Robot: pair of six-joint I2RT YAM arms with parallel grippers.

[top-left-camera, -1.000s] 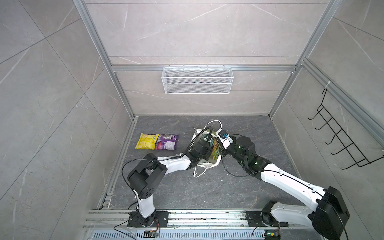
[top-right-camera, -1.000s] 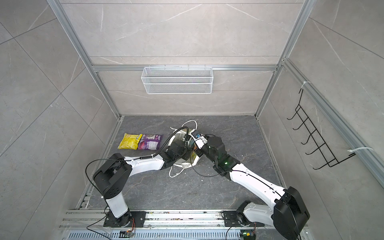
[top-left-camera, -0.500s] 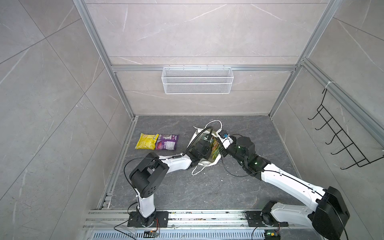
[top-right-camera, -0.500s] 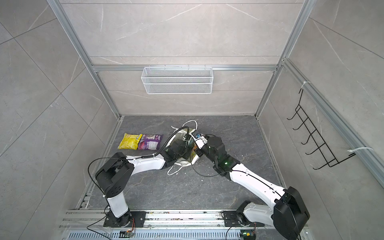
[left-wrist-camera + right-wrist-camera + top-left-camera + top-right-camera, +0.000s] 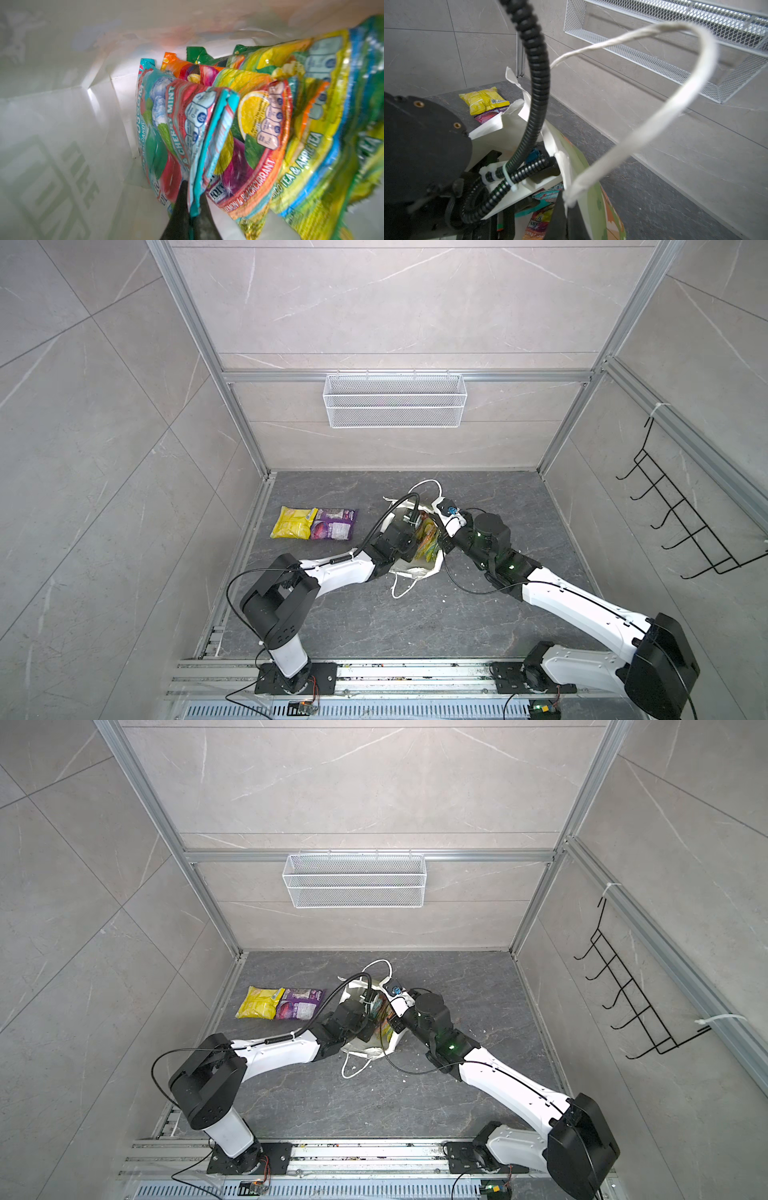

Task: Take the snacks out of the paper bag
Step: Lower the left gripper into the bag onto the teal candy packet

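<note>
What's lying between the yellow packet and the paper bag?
The purple packet, abutting the yellow packet and apart from the paper bag, in both top views.

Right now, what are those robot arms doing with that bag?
They are unpacking a paper bag. The right gripper pinches its rim, which seems to keep it open. The left gripper is inside, shut on a teal packet. Several other packets wait in the bag. A yellow packet and a purple packet lie out on the table.
</note>
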